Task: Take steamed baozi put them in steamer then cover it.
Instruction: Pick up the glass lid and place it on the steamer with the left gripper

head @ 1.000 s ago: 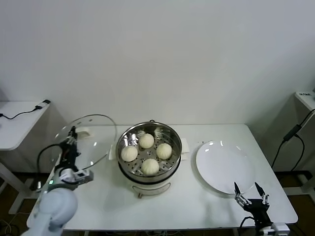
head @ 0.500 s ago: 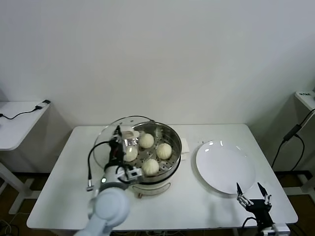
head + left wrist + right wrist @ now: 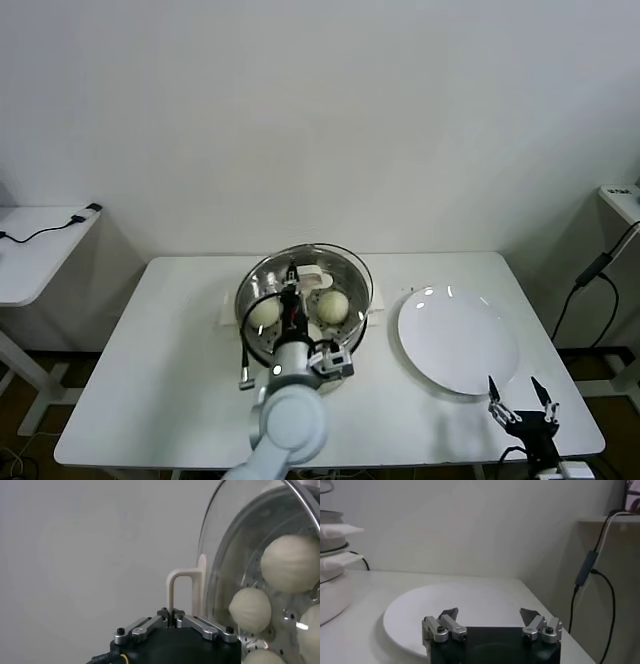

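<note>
Cover (image 3: 305, 283), gripped by its cream handle (image 3: 186, 594) in the clamped left gripper (image 3: 173, 621), hangs tilted over the steamer (image 3: 352, 318); beyond the glass lie steamed baozi (image 3: 290, 563). Right gripper (image 3: 489, 620), jaws wide, idles beside the white plate (image 3: 456, 340).

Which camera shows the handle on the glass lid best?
The left wrist view: the cream lid handle stands right above the left end effector, which is shut on it, with the glass lid beside. The head view shows only a bit of it behind the arm. The right wrist view misses it.
</note>
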Controlling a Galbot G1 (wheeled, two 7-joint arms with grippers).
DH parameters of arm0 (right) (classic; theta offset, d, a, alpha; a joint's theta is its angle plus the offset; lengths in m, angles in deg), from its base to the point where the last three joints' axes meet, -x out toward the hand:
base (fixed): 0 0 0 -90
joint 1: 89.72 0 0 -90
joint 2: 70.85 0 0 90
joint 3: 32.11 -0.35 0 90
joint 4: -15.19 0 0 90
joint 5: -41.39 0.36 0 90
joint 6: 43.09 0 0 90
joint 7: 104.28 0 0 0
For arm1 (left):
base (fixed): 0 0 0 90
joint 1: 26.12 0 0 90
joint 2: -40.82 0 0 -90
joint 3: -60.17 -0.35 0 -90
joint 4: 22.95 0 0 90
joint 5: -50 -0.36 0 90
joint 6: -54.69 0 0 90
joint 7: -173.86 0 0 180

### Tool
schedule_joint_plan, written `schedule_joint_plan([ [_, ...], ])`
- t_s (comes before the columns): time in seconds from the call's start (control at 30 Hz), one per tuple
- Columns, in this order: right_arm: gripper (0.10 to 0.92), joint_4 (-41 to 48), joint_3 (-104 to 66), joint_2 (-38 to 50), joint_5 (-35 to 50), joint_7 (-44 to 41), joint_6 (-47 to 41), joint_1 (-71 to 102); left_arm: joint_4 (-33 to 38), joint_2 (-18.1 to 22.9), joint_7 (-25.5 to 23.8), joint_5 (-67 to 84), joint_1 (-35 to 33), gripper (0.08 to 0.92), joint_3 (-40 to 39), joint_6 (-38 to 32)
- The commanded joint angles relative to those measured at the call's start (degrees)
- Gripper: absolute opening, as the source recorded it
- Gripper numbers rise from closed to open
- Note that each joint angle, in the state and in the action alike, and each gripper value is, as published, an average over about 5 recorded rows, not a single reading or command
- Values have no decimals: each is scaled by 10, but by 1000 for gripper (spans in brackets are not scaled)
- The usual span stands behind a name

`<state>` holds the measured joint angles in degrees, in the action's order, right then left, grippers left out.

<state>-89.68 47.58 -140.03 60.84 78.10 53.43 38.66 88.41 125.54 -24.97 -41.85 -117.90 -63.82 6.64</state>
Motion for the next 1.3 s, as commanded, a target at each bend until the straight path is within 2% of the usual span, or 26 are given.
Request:
schedule_joint_plan([
  [0.03, 823, 4, -2, -2, 1, 2, 9, 2, -41, 33, -6, -38, 12, 138, -28, 7],
  [0.3, 823, 3, -3, -4, 0, 3, 17, 2, -47, 12, -3, -39, 7, 138, -12, 4],
  [0.77, 823, 14, -1, -10, 2, 0, 25, 3, -66, -7, 53, -19, 5, 138, 3, -18],
  [1.3, 823, 9, 0, -13, -1, -4, 26, 4, -77, -13, 73, 9, 2, 151, 9, -27],
])
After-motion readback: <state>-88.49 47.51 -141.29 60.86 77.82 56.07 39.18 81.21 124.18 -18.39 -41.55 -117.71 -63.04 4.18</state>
